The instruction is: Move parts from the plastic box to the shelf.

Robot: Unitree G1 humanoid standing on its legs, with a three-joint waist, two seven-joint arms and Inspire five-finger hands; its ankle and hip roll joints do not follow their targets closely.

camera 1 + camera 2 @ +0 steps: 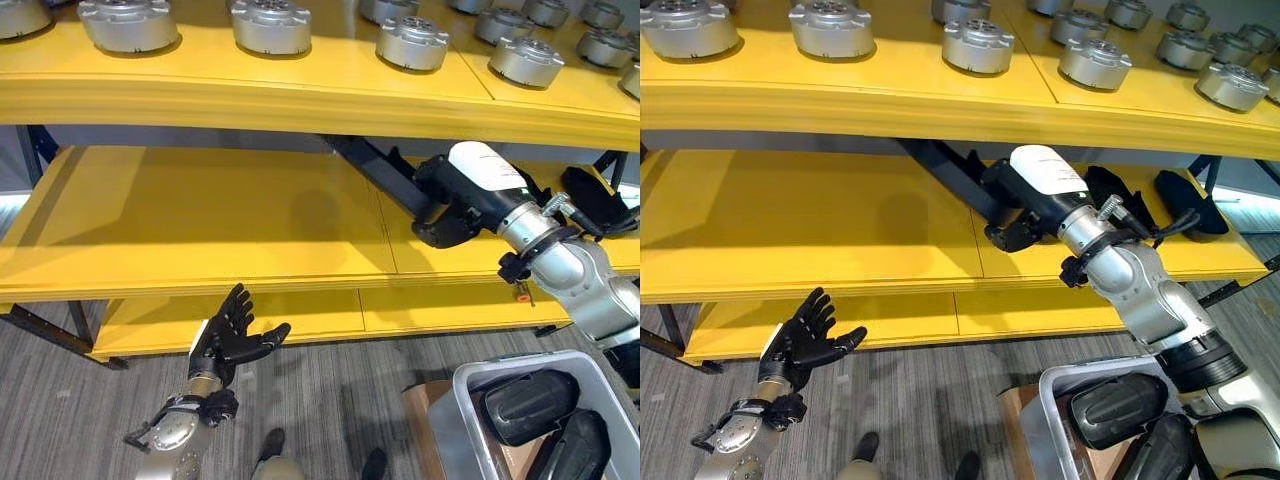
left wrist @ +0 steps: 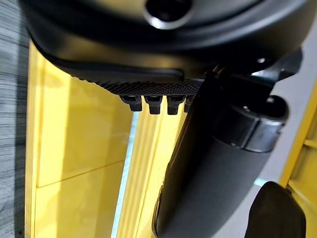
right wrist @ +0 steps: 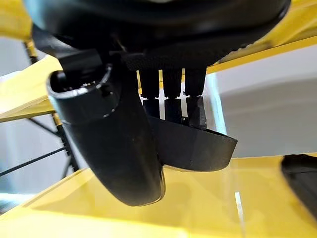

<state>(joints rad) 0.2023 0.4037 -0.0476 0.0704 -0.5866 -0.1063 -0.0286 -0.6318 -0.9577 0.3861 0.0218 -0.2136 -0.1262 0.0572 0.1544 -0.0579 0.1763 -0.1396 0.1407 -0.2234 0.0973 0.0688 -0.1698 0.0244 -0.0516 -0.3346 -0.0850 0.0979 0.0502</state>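
right robot hand [image 3: 148,114] curled round a black part [image 3: 193,146] over the middle shelf [image 1: 200,230]; loose release could tip it off the edge; left robot hand [image 1: 232,335] open, empty.

A workshop or factory storeroom: yellow steel shelving [image 1: 200,225] with rows of machined metal discs [image 1: 272,25], a grey bin [image 1: 470,385] of black moulded parts [image 1: 528,405], grey floor [image 1: 330,400]

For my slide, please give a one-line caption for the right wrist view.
Right hand holds a black part just above the yellow shelf.
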